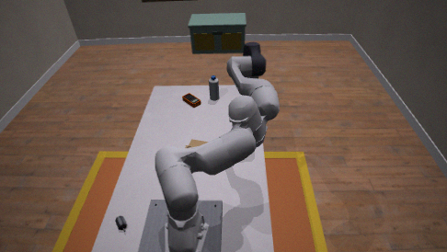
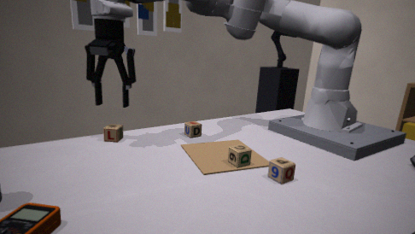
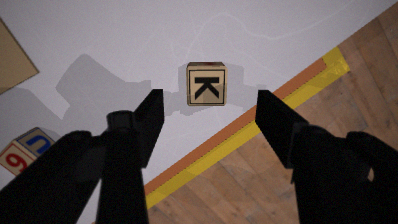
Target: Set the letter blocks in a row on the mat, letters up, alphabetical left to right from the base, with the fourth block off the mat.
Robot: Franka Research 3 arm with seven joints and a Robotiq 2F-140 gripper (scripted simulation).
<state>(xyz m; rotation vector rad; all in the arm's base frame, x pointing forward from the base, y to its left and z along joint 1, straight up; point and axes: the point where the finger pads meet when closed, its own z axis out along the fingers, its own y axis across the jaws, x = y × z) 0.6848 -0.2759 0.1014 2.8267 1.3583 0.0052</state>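
Observation:
My gripper (image 2: 112,104) (image 3: 210,105) is open, its fingers partly apart, high above a block with a black K on top (image 3: 206,86). This block also stands in the exterior view (image 2: 113,133), with a red L on a side. The K lies turned sideways in the wrist view. The tan mat (image 2: 205,150) (image 3: 12,62) (image 1: 197,143) bears a block with a G on top (image 2: 240,156). A block with a blue 9 and red Q on its sides (image 2: 281,171) stands off the mat. Another block (image 2: 193,129) (image 3: 29,149) has a red 9 on top and a blue U on a side.
A grey bottle (image 1: 213,88) and an orange multimeter (image 1: 191,99) (image 2: 32,217) stand toward the table's far end. A dark mouse (image 1: 120,223) lies near the robot's base. The table's edge is close to the K block.

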